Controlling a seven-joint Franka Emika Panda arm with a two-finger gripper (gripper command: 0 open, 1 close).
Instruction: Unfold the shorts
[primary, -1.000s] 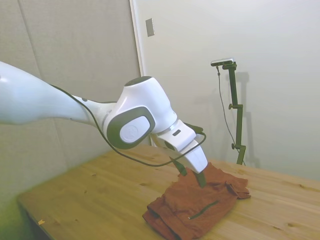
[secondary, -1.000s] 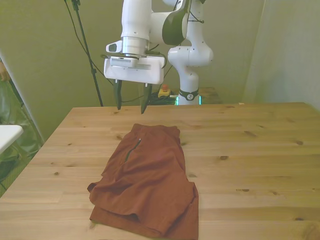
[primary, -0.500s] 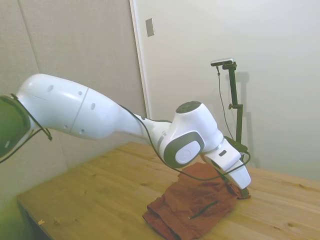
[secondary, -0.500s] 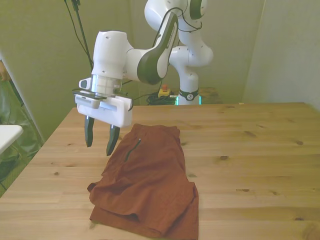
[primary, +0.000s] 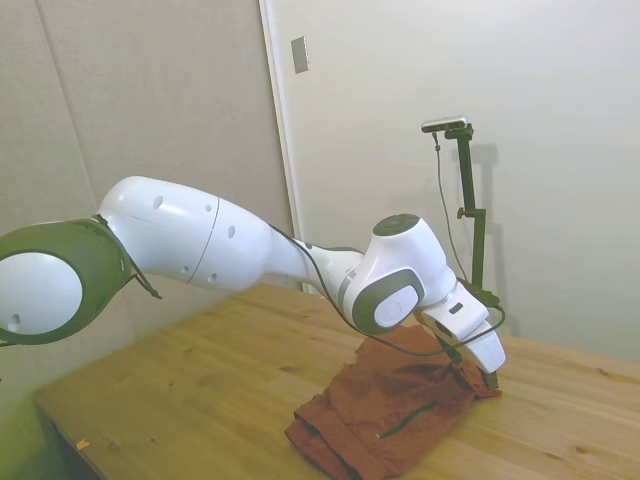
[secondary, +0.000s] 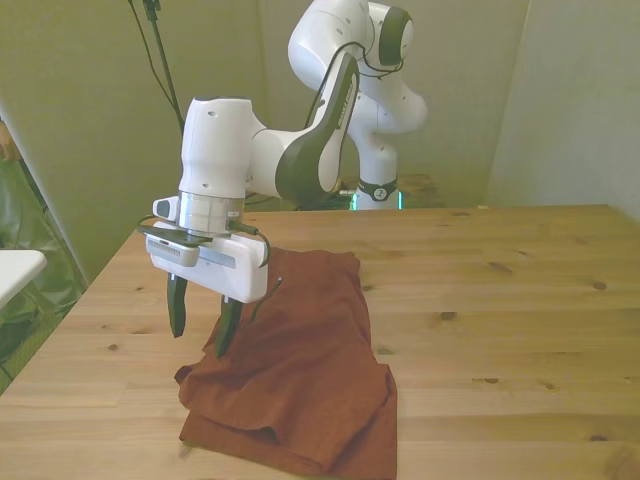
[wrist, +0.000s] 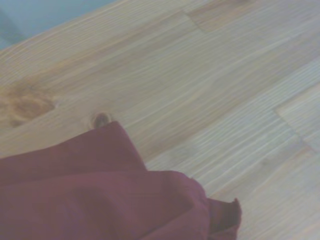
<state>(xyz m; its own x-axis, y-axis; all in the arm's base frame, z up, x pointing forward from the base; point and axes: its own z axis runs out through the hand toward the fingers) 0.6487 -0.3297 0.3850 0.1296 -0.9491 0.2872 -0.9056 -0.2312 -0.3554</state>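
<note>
Pale wooden plank table (secondary: 520, 300) under plain beige walls. Rust-red soft cloth shorts (secondary: 300, 370) lie folded in a rumpled stack toward the front view's left half of the tabletop, dark zipper pocket (primary: 408, 416) showing on the upper layer in the side view. My two-finger gripper (secondary: 198, 322) hangs over the shorts' edge on the front view's left, dark fingers (secondary: 177, 310) spread apart and pointing down, nothing between them. One finger stands over bare wood, the other over cloth. Wrist view: a folded cloth corner on the planks.
</note>
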